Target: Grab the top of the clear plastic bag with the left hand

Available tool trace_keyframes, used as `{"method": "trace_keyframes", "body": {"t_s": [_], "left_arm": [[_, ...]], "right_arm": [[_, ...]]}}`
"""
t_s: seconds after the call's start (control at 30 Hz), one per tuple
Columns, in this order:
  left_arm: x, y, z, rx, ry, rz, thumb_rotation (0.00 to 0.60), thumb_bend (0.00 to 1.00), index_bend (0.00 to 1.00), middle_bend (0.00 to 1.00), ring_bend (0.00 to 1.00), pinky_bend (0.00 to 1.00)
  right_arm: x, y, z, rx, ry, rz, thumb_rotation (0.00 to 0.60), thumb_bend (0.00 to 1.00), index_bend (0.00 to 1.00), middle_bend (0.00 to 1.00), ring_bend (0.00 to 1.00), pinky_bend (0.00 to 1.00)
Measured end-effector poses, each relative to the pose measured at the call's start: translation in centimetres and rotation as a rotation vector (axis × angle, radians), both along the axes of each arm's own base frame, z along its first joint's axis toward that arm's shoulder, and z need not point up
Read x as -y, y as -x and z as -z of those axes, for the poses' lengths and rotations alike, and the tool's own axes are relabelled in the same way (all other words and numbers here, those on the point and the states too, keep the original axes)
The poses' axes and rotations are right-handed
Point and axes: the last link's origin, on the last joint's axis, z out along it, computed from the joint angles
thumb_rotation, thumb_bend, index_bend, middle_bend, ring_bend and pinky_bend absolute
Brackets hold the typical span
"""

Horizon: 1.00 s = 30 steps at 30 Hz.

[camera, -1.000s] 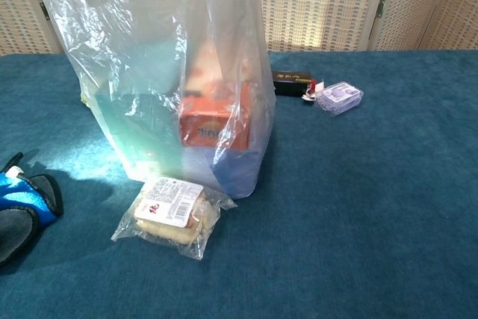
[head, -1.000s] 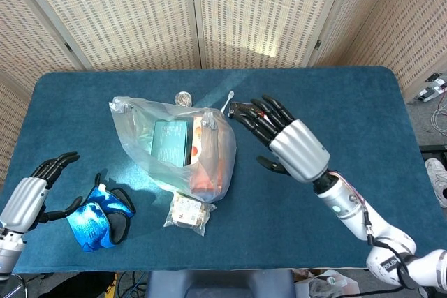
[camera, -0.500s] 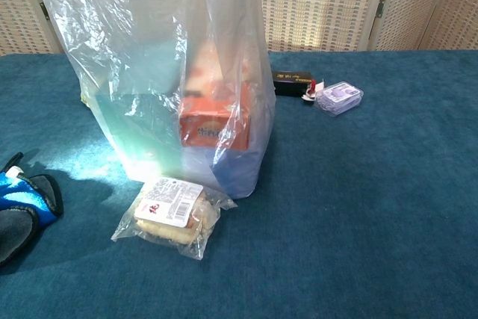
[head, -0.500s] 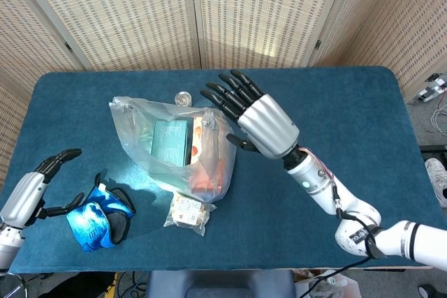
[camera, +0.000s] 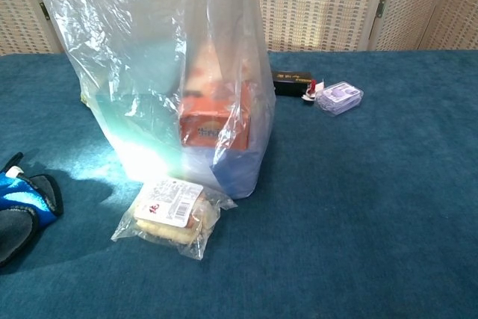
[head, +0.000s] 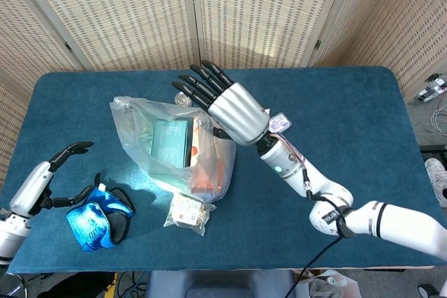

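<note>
No writing legible on snack packet [camera: 169,209].

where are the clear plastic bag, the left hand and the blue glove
clear plastic bag [head: 140,141], head view, on its left wall
left hand [head: 43,179], head view, on the back of the hand
blue glove [head: 94,219], head view, on its blue middle

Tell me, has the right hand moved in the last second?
Yes. The right hand has swung left across the table, from right of the clear plastic bag to above its far top edge.
</note>
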Motion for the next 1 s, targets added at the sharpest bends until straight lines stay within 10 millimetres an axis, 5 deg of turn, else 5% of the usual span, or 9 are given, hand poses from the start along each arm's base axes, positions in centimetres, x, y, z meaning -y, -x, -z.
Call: {"method": "trace_keyframes", "body": {"t_s": [0.57, 1.0], "left_arm": [[-0.9, -1.0, 0.7, 0.085, 0.096, -0.032, 0.6, 0.28, 0.17, 0.18, 0.2, 0.15], [-2.6, -2.8, 0.4, 0.323, 0.238, -0.039, 0.6, 0.28, 0.19, 0.19, 0.21, 0.16]], "right_arm": [[1.7, -4.1, 2.5, 0.201, 0.024, -0.157, 0.6, 0.33, 0.2, 0.3, 0.22, 0.25], [0.3, -3.3, 1.2, 0.232, 0.035, -0.195, 0.6, 0.41, 0.22, 0.32, 0.24, 0.26]]}}
